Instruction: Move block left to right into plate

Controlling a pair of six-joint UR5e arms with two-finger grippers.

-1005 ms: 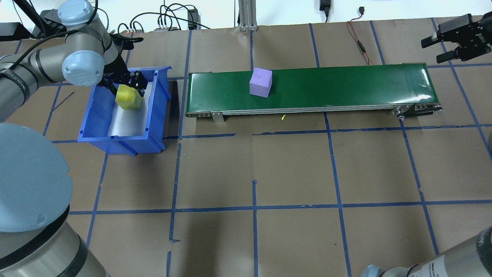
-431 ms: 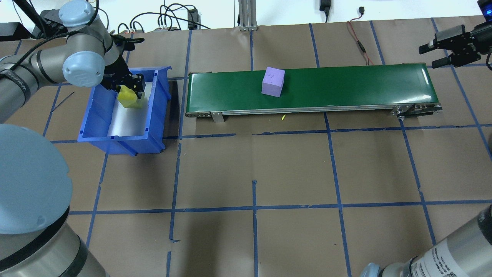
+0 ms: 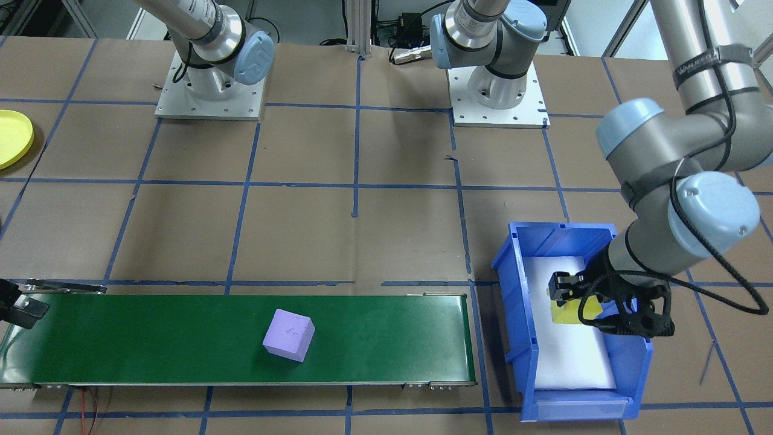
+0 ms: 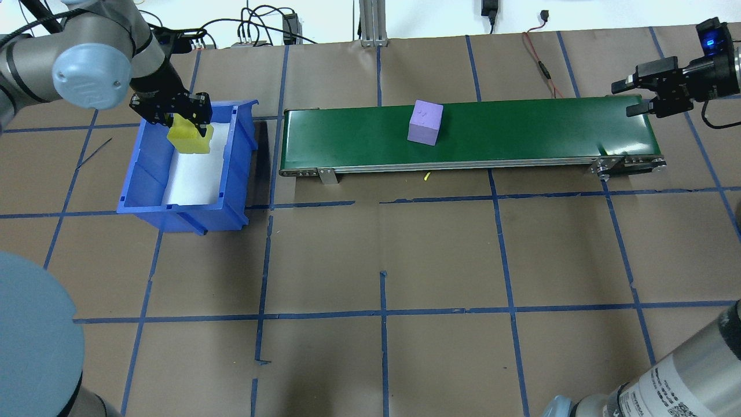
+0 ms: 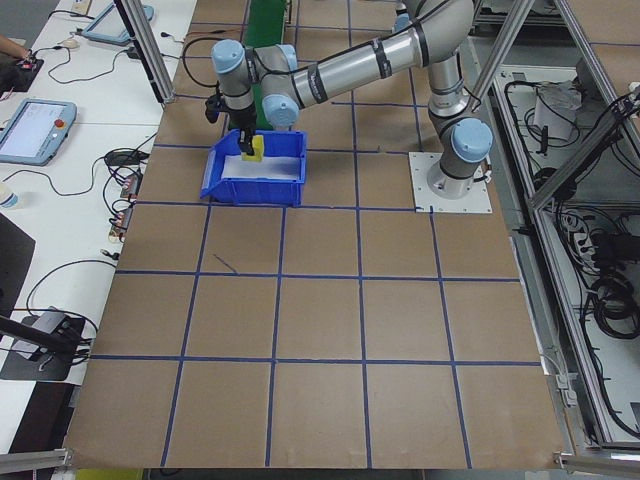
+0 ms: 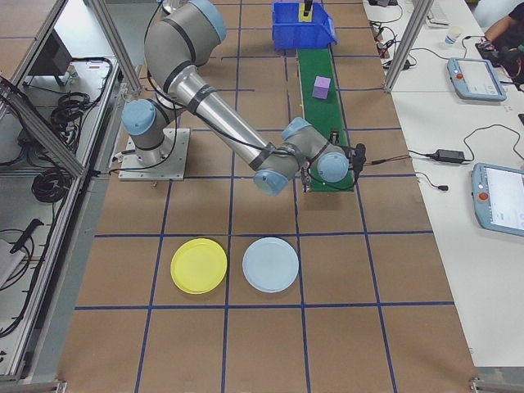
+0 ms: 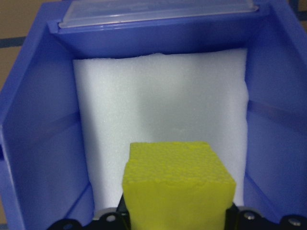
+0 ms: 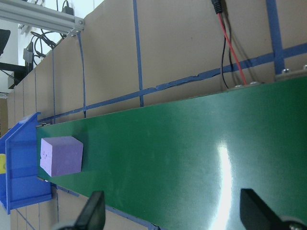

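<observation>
A purple block point(image 4: 425, 122) rides on the green conveyor belt point(image 4: 521, 133), a little left of its middle. It also shows in the right wrist view point(image 8: 61, 155). My left gripper point(image 4: 186, 126) is shut on a yellow block point(image 7: 178, 184) and holds it well above the white foam floor, at the far end of the blue bin point(image 4: 145, 174). Over the belt's right end my right gripper point(image 4: 634, 97) hovers open and empty, its fingers pointing back along the belt toward the purple block. The yellow plate point(image 6: 199, 265) lies on the table past the robot's right side.
A pale blue plate point(image 6: 270, 264) lies beside the yellow plate. The blue bin stands just off the belt's left end. Cables run along the table's far edge behind the belt.
The purple block has travelled right along the belt. My left gripper has moved with the yellow block toward the bin's far end. My right gripper has come in to the belt's right end.
</observation>
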